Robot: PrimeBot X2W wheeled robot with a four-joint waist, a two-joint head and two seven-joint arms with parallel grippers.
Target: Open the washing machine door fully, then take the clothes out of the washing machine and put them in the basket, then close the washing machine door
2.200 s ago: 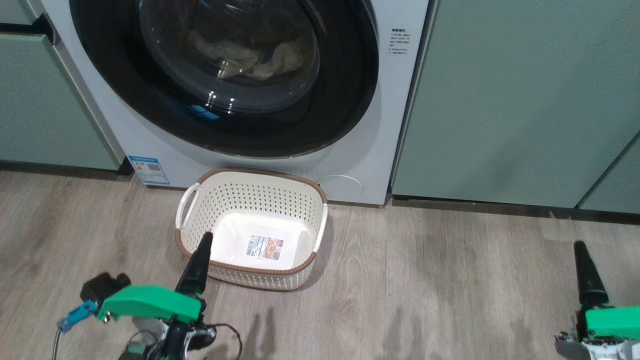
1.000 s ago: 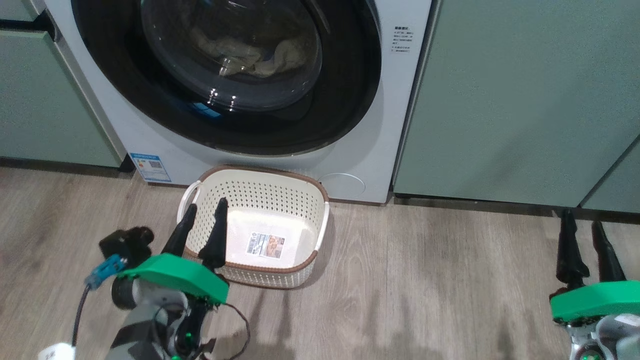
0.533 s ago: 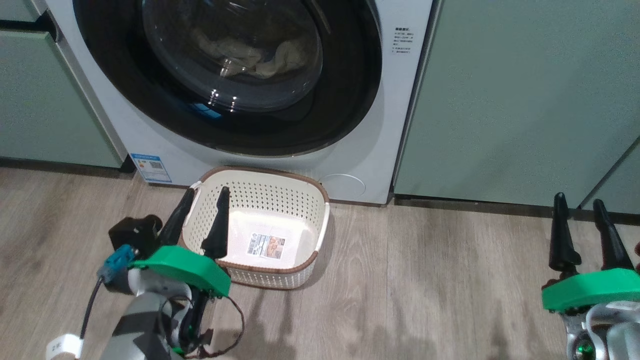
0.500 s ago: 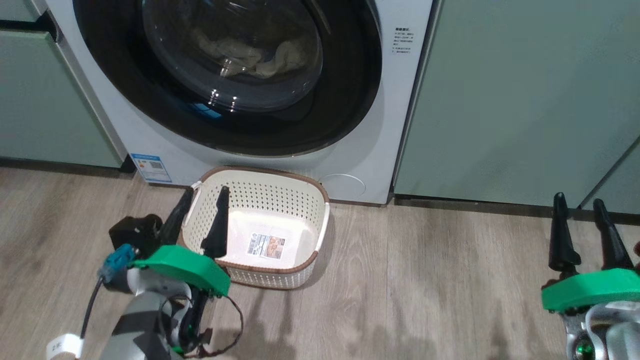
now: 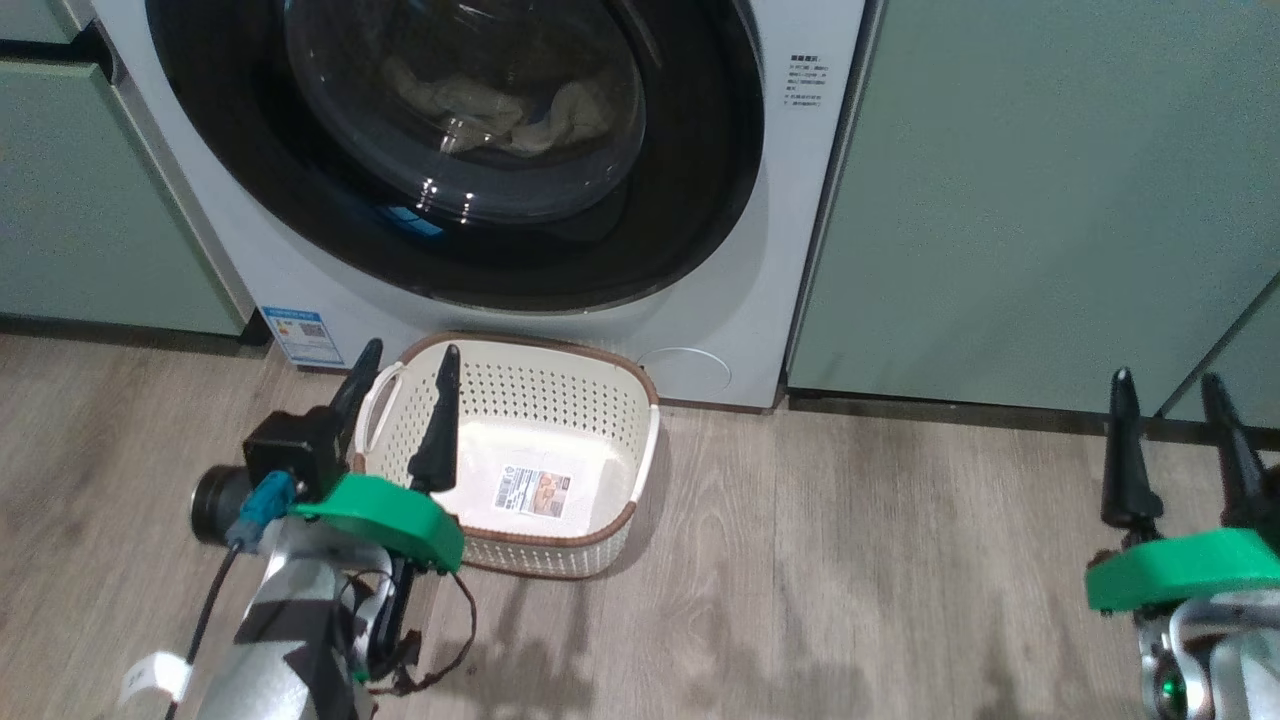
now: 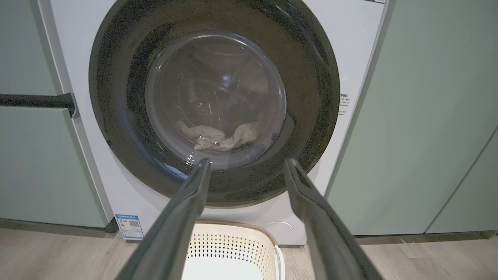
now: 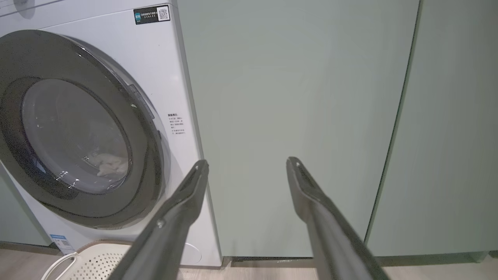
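washing machine door (image 5: 700, 200): glossy black rim, clear grey-tinted glass, straight ahead of the left fingers
washing machine (image 5: 800, 260): white front, small dark text label
sticker (image 5: 297, 335): blue, just left of the left fingers
clothes (image 5: 490, 100): pale yellowish beige behind the glass
basket (image 5: 540, 395): cream, rows of small holes, brown rim, white handles
left gripper (image 5: 410, 348): black fingers, bright green mount
right gripper (image 5: 1166, 378): black fingers, bright green mount
cabinets (image 5: 1020, 200): plain sage green, ahead of the right fingers
floor (image 5: 850, 560): grey-brown wood grain

Sage-green cabinet doors (image 5: 1020, 200) stand above a grey wood-plank floor (image 5: 850, 560).
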